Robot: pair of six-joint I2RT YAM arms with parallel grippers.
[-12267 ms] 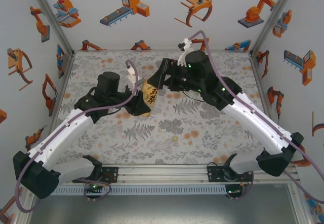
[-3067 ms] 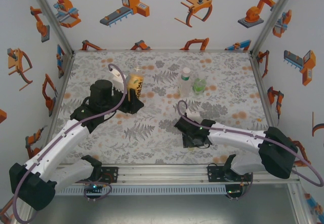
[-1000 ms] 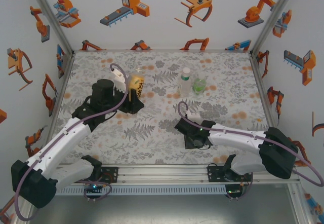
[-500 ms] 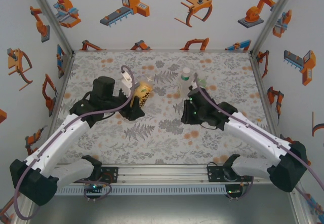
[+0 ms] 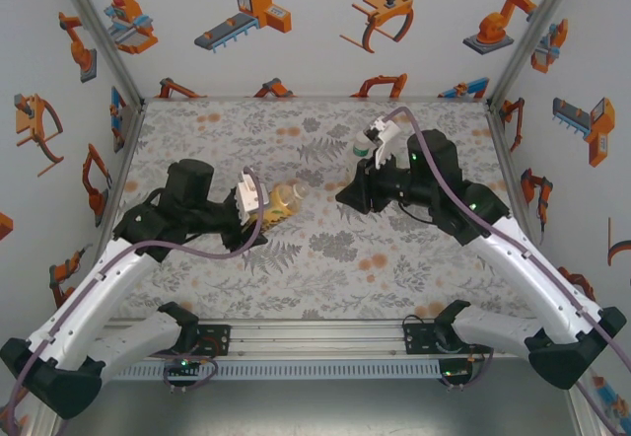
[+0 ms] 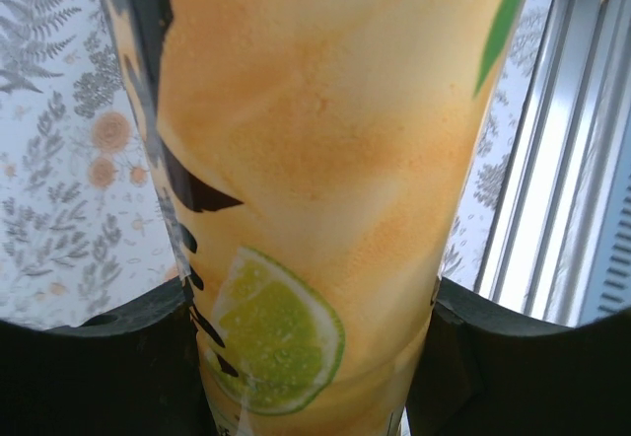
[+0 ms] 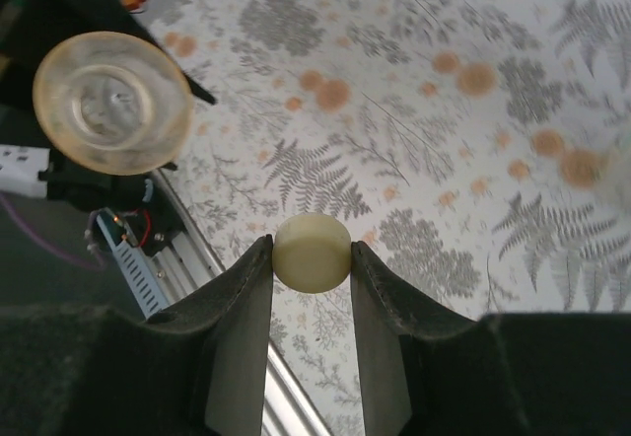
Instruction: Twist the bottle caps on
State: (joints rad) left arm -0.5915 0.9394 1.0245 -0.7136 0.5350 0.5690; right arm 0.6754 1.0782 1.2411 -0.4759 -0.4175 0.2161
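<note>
L hand: your left gripper point(image 5: 254, 206) is shut tight on the juice bottle point(image 5: 281, 197), 1 finger on each side of its fat middle. The btl is tipped over, w/ its top end aiming at the R side. It looks to be up off the table point(image 5: 325, 258).
Juice btl top: open mouth point(image 7: 111, 102), no cap on it yet. From the R wrist cam you look right down into it.
Gap: mouth & cap are well apart, not lined up. In the R wrist view the mouth sits up and to the left of the cap.
R hand: your right gripper point(image 5: 347, 195) is narrow, pinching the pale yellow cap point(image 7: 312, 251) between its 2 fingers, up in the air over the flowery table.
Other btl: a bit of a clear bottle point(image 5: 362, 150) pokes out behind the R arm, at the far side. It has a white cap.
Done so far: btl in 1 hand, cap in the other. I think that's about half the job for this btl.
Left to do: bring cap to mouth, set it flat, twist till snug. Then check the other btls.
Count: btls = 2 you can see (1 juice, 1 clear peeking). Caps = 2 (1 pale yellow, 1 white). Hands = 2, both full.
</note>
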